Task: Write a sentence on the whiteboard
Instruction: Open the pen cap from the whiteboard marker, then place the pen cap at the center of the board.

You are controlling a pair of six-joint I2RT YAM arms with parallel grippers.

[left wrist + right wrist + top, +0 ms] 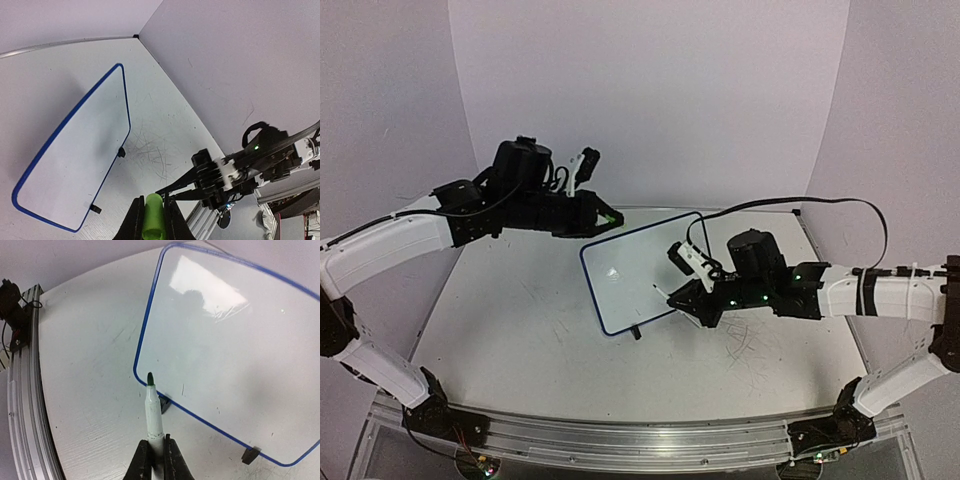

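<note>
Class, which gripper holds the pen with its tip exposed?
The right gripper: its white pen ends in a bare green tip by the whiteboard. The left gripper clamps only a short green cylinder.

Both arms are reaching in toward the middle. The left arm (390,245) comes up from the near left corner, elbow bent, with the forearm running pretty much level off to the right. The left gripper (603,216) sits on the far side, jaws pinched on a green cap (153,215). The right arm (880,295) comes in from the right, forearm level and pointing left. The right gripper (678,298) tips downward, clamped tight on a marker (152,410) whose tip pokes out past the fingers.
</note>
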